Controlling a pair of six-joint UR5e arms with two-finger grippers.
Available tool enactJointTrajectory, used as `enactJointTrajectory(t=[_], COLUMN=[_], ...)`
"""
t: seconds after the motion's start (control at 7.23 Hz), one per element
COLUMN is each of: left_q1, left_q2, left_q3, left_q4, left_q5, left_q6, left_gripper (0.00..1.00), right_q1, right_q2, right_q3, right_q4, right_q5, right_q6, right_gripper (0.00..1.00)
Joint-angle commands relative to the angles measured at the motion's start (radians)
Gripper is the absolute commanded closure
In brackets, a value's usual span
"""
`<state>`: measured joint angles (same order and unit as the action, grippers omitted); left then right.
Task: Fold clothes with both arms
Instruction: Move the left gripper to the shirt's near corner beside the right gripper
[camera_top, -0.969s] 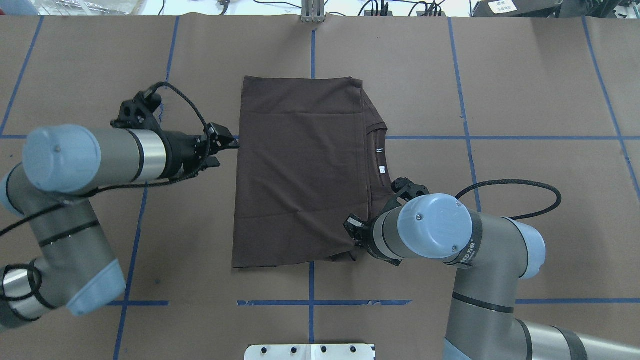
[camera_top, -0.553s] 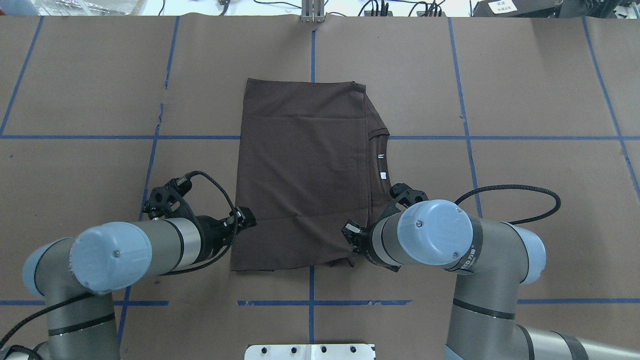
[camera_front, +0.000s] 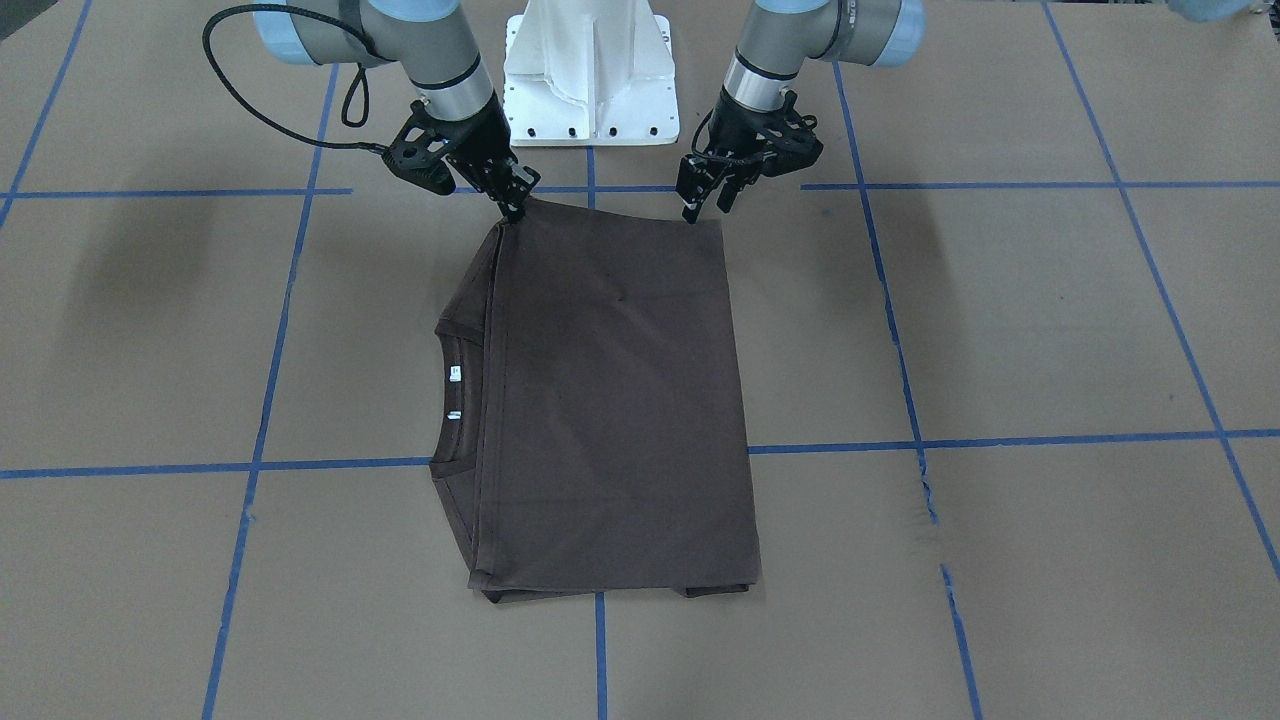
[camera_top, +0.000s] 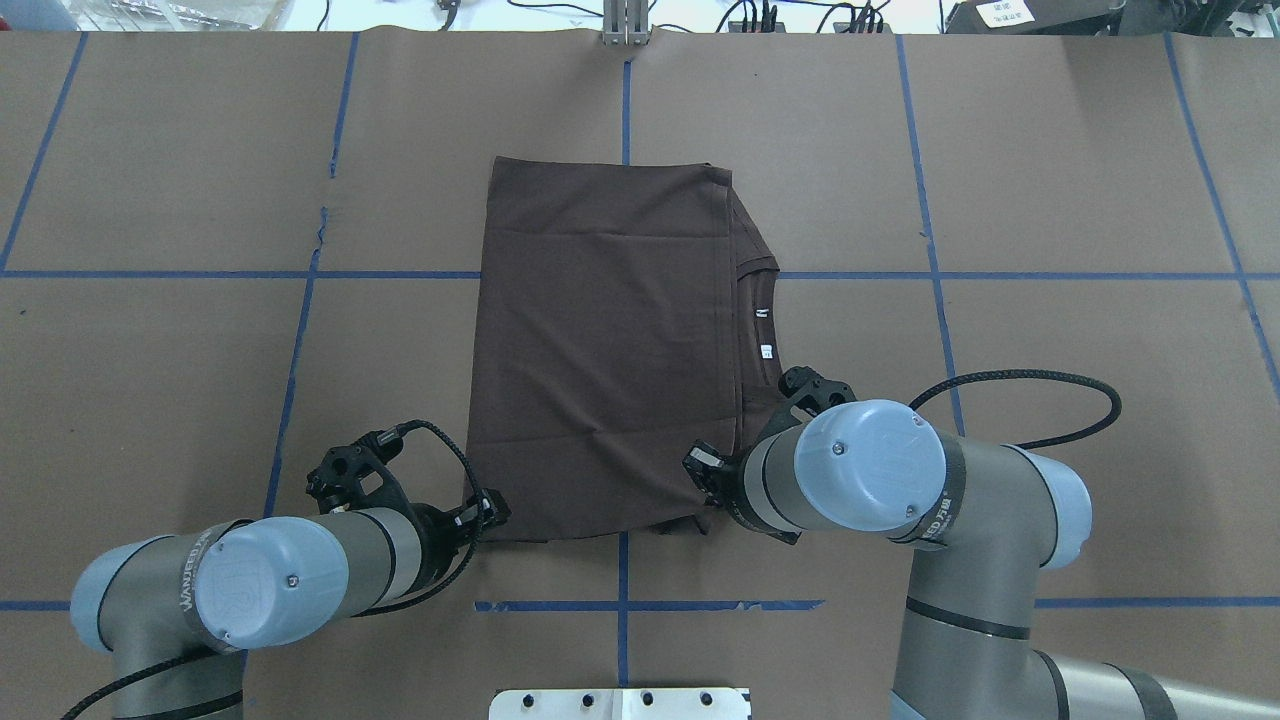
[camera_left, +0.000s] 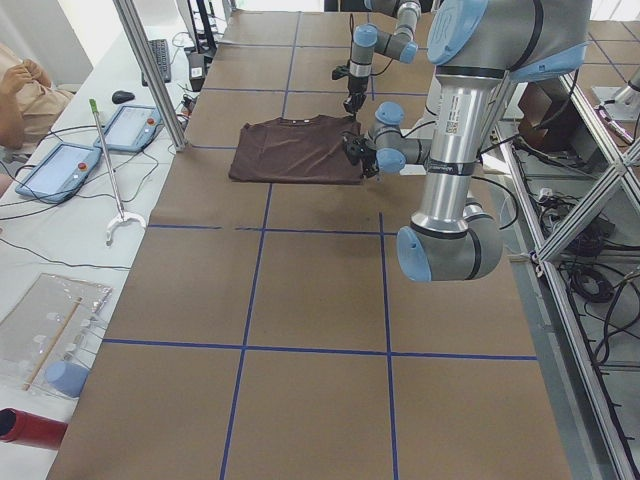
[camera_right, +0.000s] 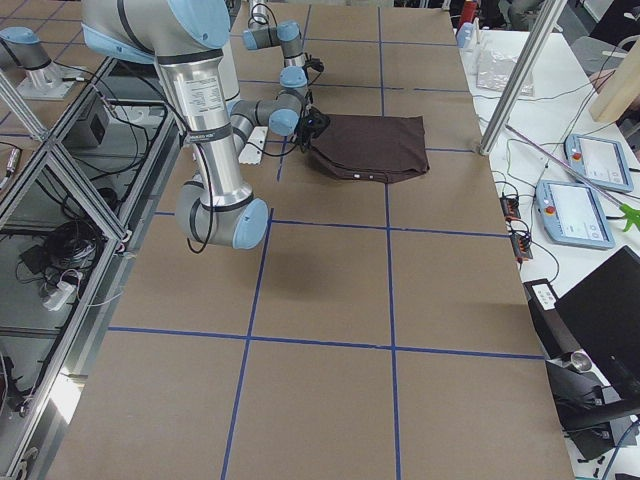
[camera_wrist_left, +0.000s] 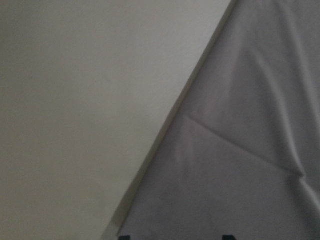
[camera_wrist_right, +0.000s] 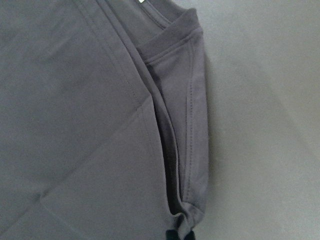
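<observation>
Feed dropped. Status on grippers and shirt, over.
Right gripper shut on T-shirt corner, robot side. Left gripper open over the other robot-side corner. T-shirt folded, mostly flat. No obstruction seen.

On either side of the white bolted pedestal base (camera_front: 590, 75) are two silver-grey tubular arms (camera_top: 960, 640) with light blue domed joint caps (camera_top: 870, 465), small screws (camera_top: 833, 449), lettered black bands (camera_top: 937, 512) and black braided cables (camera_top: 1030, 374).

Even overhead light covers the surface (camera_front: 1050, 330), leaving soft, diffuse shadows in the front-facing view. Both wrist views are dim, washed grey and soft; the overhead view's top edge glares white.
</observation>
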<state>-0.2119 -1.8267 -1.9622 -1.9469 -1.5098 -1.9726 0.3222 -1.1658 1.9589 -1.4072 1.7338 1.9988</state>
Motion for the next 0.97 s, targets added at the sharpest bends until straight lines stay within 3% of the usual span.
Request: enactJointTrajectory(t=[0.0, 0.69, 0.83], left_q1=[0.002, 0.003, 0.003], left_q2=[-0.002, -0.009, -0.009], left_q3=[0.011, 0.043, 0.043], left_q4=[0.017, 0.017, 0.017], left_q5=[0.008, 0.008, 0.007], left_q6=[0.009, 0.009, 0.008], left_gripper=[0.34, 0.41, 0.48], right_q1=[0.000, 0.000, 0.000], right_q2=[-0.002, 0.001, -0.002], right_q3=[0.009, 0.014, 0.014], right_q4=[0.001, -0.001, -0.001], right_q5=[0.001, 0.003, 0.003], right_q6=[0.000, 0.000, -0.003], right_gripper=[1.00, 1.00, 1.00])
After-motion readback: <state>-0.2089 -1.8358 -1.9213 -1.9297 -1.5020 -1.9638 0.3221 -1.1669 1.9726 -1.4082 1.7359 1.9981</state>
